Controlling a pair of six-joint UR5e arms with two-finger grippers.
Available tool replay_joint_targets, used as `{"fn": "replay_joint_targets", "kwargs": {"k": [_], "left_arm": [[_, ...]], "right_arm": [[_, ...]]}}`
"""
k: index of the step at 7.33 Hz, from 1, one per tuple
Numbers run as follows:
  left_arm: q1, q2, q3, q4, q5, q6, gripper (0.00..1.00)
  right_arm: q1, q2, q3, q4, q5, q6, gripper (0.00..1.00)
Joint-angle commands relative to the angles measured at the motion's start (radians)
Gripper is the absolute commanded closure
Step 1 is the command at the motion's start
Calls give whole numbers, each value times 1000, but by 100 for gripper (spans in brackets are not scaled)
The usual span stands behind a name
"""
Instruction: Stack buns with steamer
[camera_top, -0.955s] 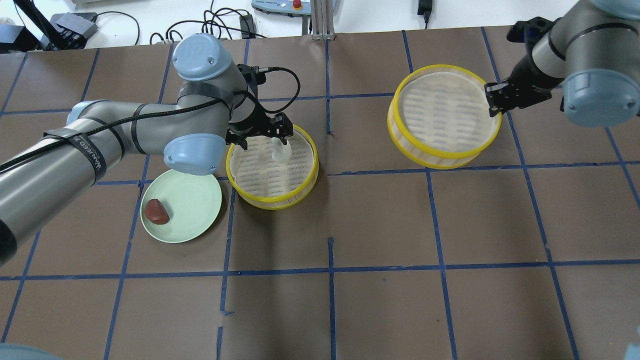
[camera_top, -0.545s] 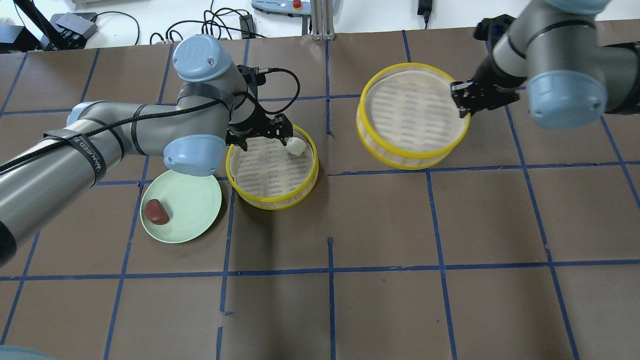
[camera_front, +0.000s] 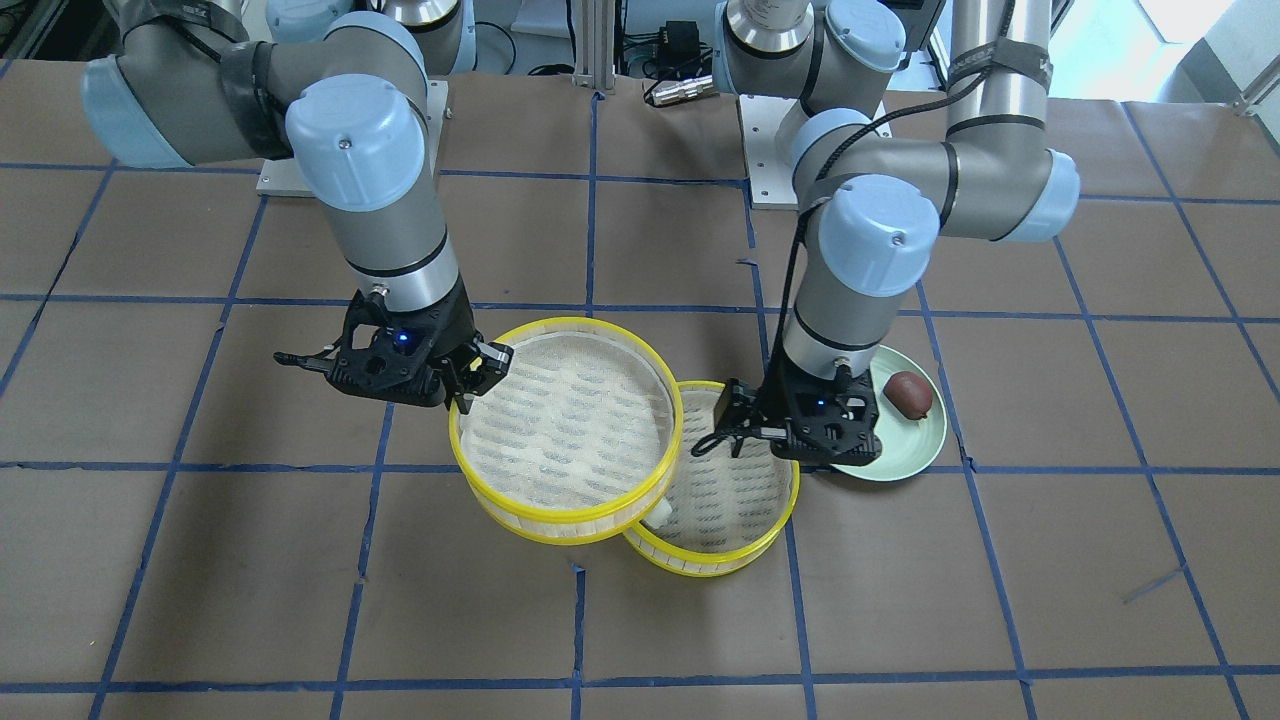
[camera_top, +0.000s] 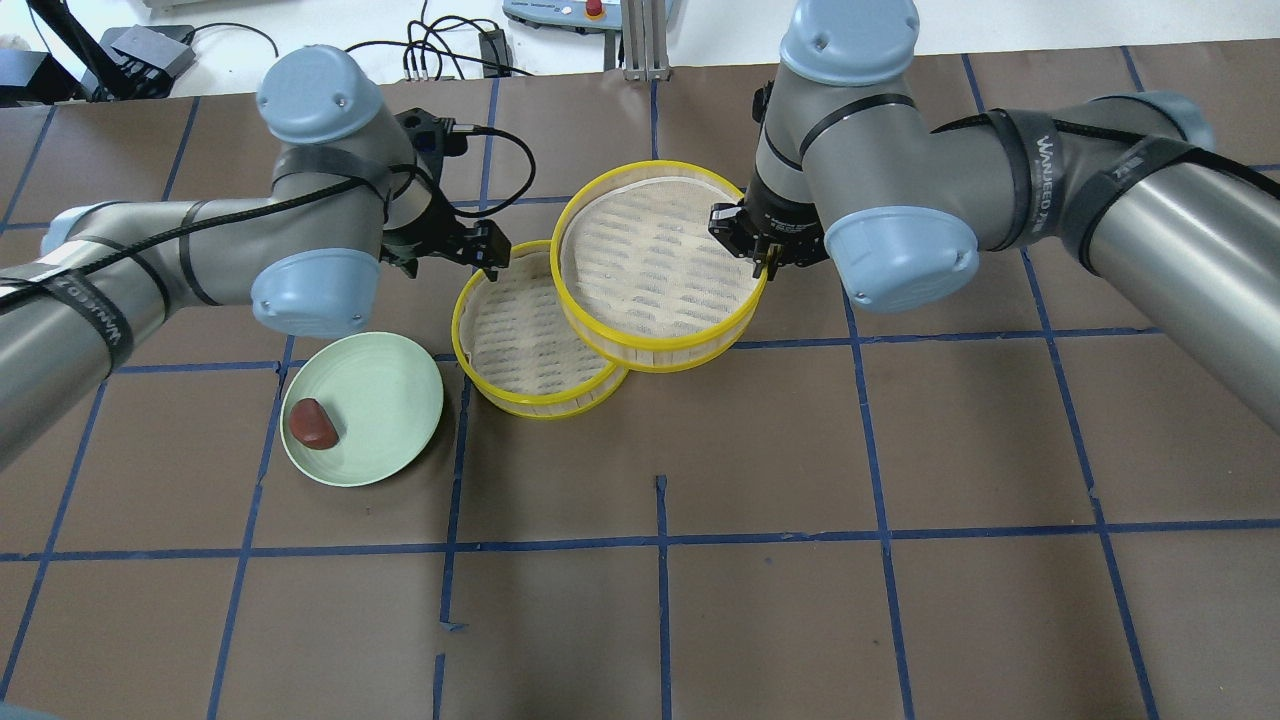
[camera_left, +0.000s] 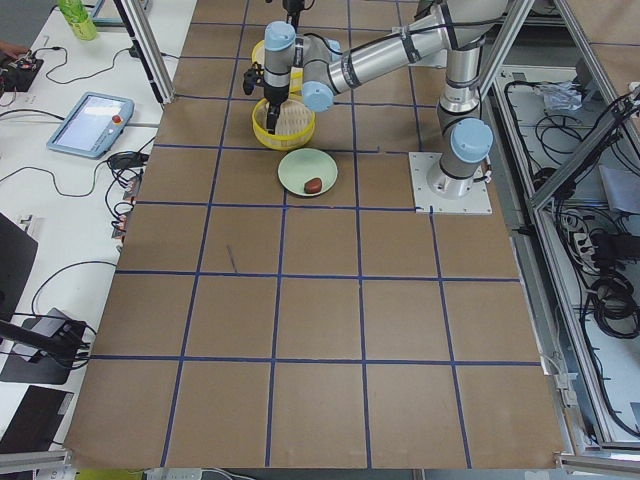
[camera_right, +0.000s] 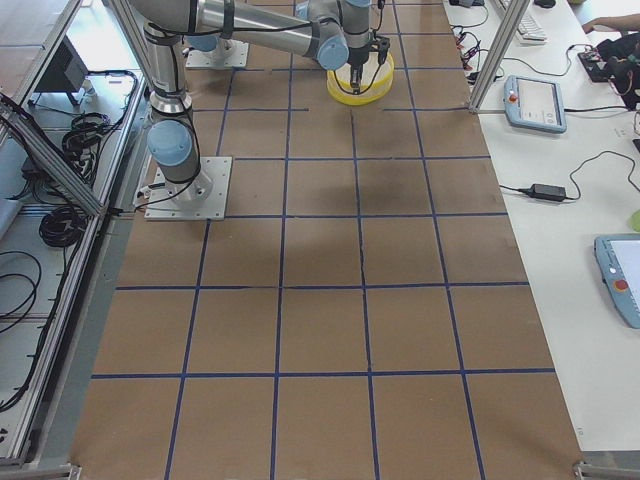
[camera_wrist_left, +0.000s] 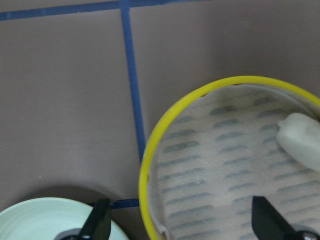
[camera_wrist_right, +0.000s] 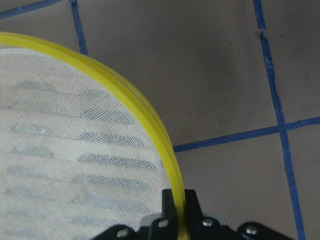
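My right gripper is shut on the rim of one yellow steamer tier and holds it tilted in the air, partly over the other tier, which stands on the table. The grip on the rim shows in the right wrist view. The white bun lies in the lower tier; from the front only its edge shows. My left gripper is open and empty at that tier's far left rim. The reddish-brown bun lies on the pale-green plate.
The plate sits close beside the lower tier, on the robot's left. Cables and a control pendant lie beyond the table's far edge. Brown paper with blue tape lines covers the table.
My right arm has carried its tier leftward until it overlaps the lower tier. My left gripper has drawn back left.
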Motion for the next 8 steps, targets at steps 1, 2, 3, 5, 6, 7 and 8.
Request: {"fn": "replay_joint_targets", "kwargs": {"k": [1,2,3,5,6,7,8], "left_arm": [[130,27,-112,0,-1,172,0],[179,30,-167,6,-1,202,0],[228,30,-201,6,0,233,0],[270,29,-240,2,2,234,0],[269,29,-241,0,2,187,0],[269,29,-243,-1,3,179,2],[269,29,-249,-3,5,181,12]], "right_arm": [[122,78,-75,-4,-59,96,91],[190,159,-176,22,-72,136,91],[225,209,-233,42,-70,167,90],[238,222,-234,74,-50,158,89],[236,222,-237,74,-65,152,89],[236,222,-240,73,-73,152,89],[229,224,-238,70,-72,144,89]]}}
